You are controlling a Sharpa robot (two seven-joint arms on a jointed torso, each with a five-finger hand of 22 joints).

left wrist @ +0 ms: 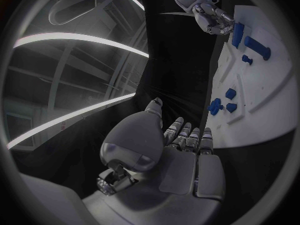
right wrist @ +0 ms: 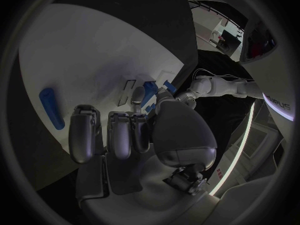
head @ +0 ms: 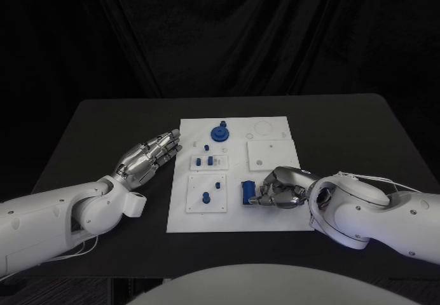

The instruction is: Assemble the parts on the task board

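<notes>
The white task board (head: 268, 217) lies mid-table. A blue round part (head: 221, 133) stands near its far edge, with small blue parts (head: 210, 161) below it and two more (head: 207, 197) on the near-left plate. A blue cylinder (head: 247, 192) lies flat on the board's near half. My right hand (head: 282, 188) hovers over the board just right of that cylinder, fingers curled in, holding nothing. In the right wrist view the cylinder (right wrist: 51, 107) lies apart from the fingers (right wrist: 82, 132). My left hand (head: 147, 157) is held raised and open at the board's left edge, fingers straight.
A square white plate (head: 271, 154) sits on the board's right half, with a round outline (head: 263, 128) beyond it. In the left wrist view the board (left wrist: 262, 110) spreads to the right of my left hand (left wrist: 184, 150), the right hand (left wrist: 212, 15) at its far end. Black table (head: 110, 127) surrounds the board.
</notes>
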